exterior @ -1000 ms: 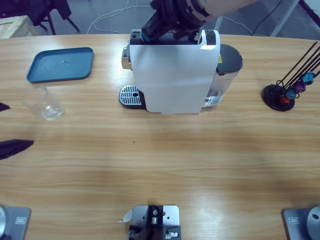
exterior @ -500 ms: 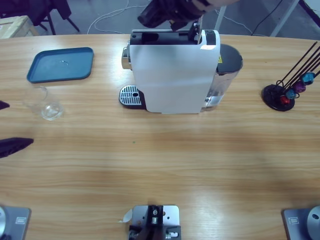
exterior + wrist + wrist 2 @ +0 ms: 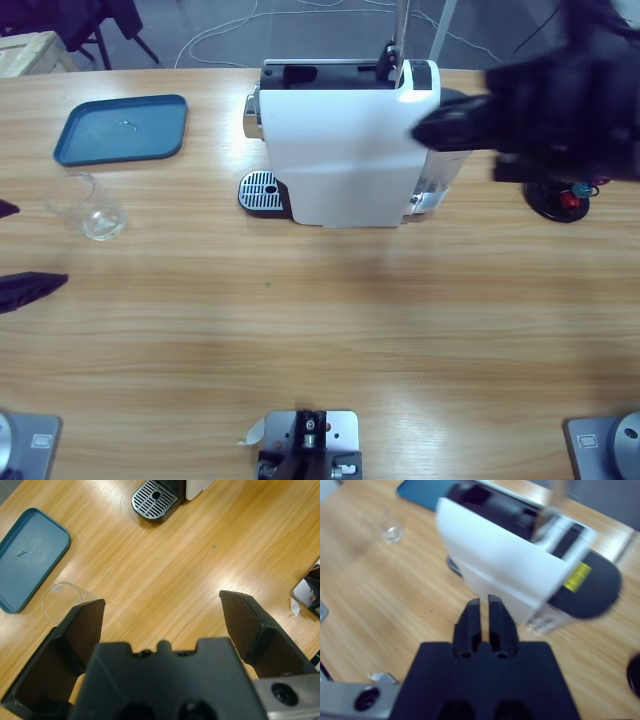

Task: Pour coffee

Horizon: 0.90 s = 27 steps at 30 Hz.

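The white coffee machine (image 3: 345,150) stands at the table's middle back, with its silver lever (image 3: 398,40) raised and the top slot open. Its drip tray (image 3: 260,190) holds nothing. An empty clear glass (image 3: 90,208) stands far left, near my left gripper (image 3: 15,250), which is open at the table's left edge. The left wrist view shows that glass (image 3: 62,600) beside the left jaw of my left gripper (image 3: 162,602). My right gripper (image 3: 432,128) is shut on nothing and shows blurred over the machine's right side. In its own view my right gripper (image 3: 480,610) points at the machine (image 3: 505,565).
A blue tray (image 3: 120,128) lies at the back left, empty. A black capsule stand (image 3: 575,185) with coloured capsules stands at the right, partly behind the right arm. The machine's dark water tank (image 3: 590,587) sits on its right end. Bare wood lies in front of the machine.
The right arm has swung away from the top back of the machine to its right side, leaving the lever up. The left gripper has not moved.
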Tool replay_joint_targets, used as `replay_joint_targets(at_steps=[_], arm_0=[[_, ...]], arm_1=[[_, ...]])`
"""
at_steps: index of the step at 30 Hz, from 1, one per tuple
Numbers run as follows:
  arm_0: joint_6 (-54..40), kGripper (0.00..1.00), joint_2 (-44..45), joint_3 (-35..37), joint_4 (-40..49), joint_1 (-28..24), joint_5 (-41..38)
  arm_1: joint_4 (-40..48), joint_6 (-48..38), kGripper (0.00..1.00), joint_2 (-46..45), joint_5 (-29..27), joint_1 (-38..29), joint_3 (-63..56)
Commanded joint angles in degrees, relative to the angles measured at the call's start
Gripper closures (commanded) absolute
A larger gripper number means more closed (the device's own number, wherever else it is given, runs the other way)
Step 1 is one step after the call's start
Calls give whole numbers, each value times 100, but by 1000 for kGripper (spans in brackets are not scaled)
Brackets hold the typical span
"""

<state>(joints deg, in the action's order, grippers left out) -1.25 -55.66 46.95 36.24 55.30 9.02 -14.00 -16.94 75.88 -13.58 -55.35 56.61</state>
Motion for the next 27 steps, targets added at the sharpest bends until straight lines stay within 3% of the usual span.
replay_joint_targets(at_steps=[1,5,11,19,27], arm_0=[[56,0,110,251,99,-63,-94],[104,0,87,381,183,-63,-83],[151,0,-38,376,217,-63,-76],[177,0,-59,271,215,-63,-64],[177,0,-77,316,208,-63,-41]], arm_1=[[739,-1992,1000,-181,-1256,493,-333],[1487,-2551,1000,765,-1145,1063,435],[2028,-2989,1000,1517,-714,1147,956],[2487,-2838,1000,1612,-90,543,951],[2648,-2289,1000,2424,404,323,1010]])
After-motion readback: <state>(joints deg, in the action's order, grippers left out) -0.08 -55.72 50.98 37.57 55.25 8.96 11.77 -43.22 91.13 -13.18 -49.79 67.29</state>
